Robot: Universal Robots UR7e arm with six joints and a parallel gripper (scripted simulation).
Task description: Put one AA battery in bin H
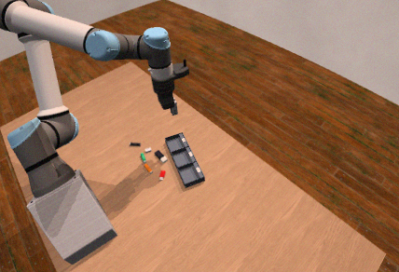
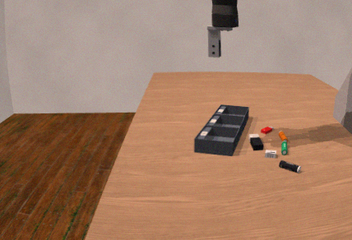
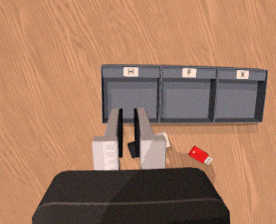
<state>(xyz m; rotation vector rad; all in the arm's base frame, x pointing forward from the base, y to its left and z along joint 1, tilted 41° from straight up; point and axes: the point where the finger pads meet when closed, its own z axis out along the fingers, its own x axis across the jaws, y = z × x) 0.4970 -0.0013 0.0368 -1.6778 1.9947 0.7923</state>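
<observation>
Even, moderately bright illumination with no glare; the arm [image 1: 56, 30] casts a soft, diffuse shadow across the table [image 1: 261, 224] toward the small objects, also visible at the right edge of the exterior view; all three views are low in resolution and slightly soft; no edge distortion evident.
</observation>
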